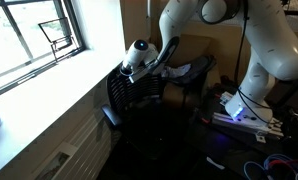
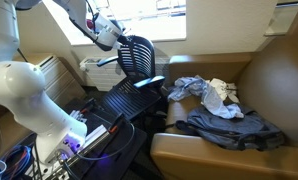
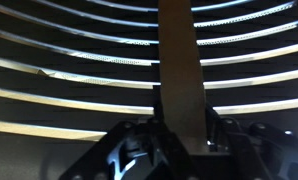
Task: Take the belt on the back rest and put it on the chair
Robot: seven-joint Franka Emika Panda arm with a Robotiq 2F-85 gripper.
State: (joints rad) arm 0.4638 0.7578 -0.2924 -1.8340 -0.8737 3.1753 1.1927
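Note:
The belt (image 3: 179,55) is a dark strap that hangs straight down the ribbed black back rest (image 3: 69,70) in the wrist view. My gripper (image 3: 181,125) faces the back rest, and its two fingers are closing on the belt, not yet shut on it. In both exterior views the gripper (image 1: 126,68) (image 2: 119,38) is at the top of the back rest (image 1: 122,92) (image 2: 139,55) of the black office chair (image 2: 119,100). The belt cannot be made out there.
A tan-brown armchair (image 2: 274,80) holds a grey-blue bundle of clothes (image 2: 224,125) next to the office chair. A window (image 1: 29,40) and a white wall are behind the back rest. Cables and a lit device (image 2: 84,140) lie by my base.

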